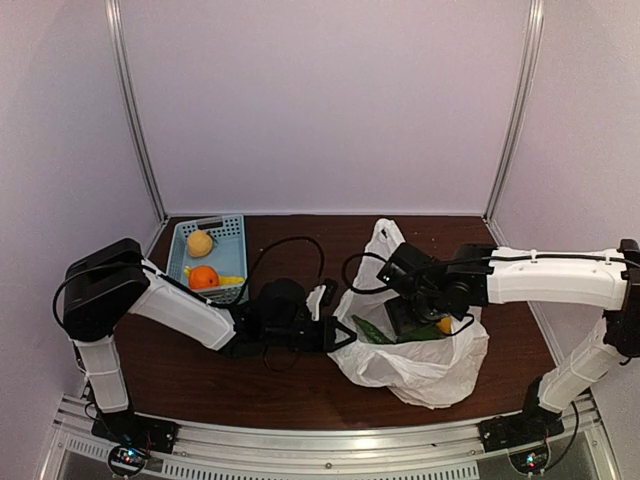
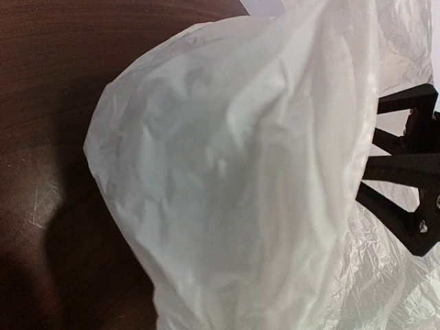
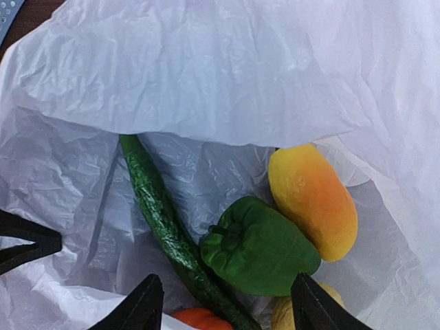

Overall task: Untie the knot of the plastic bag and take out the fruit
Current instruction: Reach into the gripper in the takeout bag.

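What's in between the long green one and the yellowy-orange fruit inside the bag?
In the plastic bag, a green pepper lies between the long cucumber and the mango, seen in the right wrist view.

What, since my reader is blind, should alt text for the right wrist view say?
An open white plastic bag holds a long green cucumber, a green pepper and a yellow-orange mango; the right end effector, open, hovers above them.

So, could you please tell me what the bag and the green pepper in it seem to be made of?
The bag looks like thin white plastic film, semi-translucent and finely crinkled. The green pepper is probably moulded plastic: smooth, matte, evenly coloured.
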Robot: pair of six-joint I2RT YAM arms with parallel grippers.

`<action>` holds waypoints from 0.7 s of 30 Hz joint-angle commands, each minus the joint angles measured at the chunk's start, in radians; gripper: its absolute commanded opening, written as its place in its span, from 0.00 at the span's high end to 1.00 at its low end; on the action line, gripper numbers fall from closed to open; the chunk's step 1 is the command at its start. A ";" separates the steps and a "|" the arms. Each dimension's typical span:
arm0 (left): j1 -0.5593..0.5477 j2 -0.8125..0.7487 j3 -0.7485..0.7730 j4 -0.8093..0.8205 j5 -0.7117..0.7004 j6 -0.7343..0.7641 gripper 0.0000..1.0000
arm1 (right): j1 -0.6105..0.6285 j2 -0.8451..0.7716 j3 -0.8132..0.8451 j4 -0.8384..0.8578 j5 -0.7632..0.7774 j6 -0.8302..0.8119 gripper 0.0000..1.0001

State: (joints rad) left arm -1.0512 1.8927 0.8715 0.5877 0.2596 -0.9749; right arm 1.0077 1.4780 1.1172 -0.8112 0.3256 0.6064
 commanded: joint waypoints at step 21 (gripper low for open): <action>-0.005 -0.029 0.003 -0.102 -0.049 0.100 1.00 | -0.163 0.182 -0.153 0.223 0.023 -0.096 0.32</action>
State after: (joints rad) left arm -1.0512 1.8923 0.8715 0.4950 0.2283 -0.9031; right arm 0.8627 1.6367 0.9958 -0.6369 0.3405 0.5186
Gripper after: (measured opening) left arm 0.008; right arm 0.704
